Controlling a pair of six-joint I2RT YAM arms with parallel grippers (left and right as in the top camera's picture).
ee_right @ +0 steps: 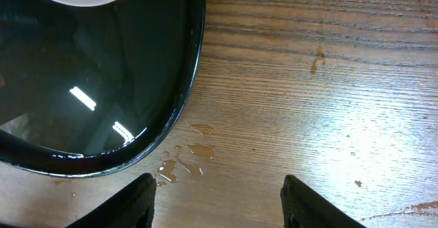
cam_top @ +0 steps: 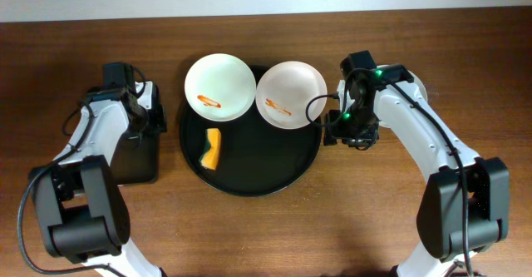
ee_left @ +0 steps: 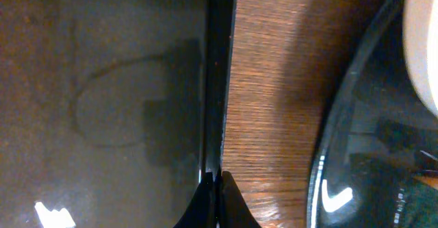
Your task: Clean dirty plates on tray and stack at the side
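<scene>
The right claw (ee_right: pixel 217 206) is hanging released and empty over the wet counter (ee_right: pixel 328 98), just right of the round tray (cam_top: pixel 249 175). The nearer smeared plate (cam_top: pixel 291 94) is lying to the claw's upper left in the overhead frame. It is sharing the tray with a second plate (cam_top: pixel 219 86) and a yellow sponge (cam_top: pixel 213 149). The left claw (ee_left: pixel 219 187) is sitting clenched on nothing at the edge of the rectangular tray (cam_top: pixel 137 165).

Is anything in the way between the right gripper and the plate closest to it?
Only the low rim of the tray. The right gripper is open over bare wood just outside it; the plate lies inside.
</scene>
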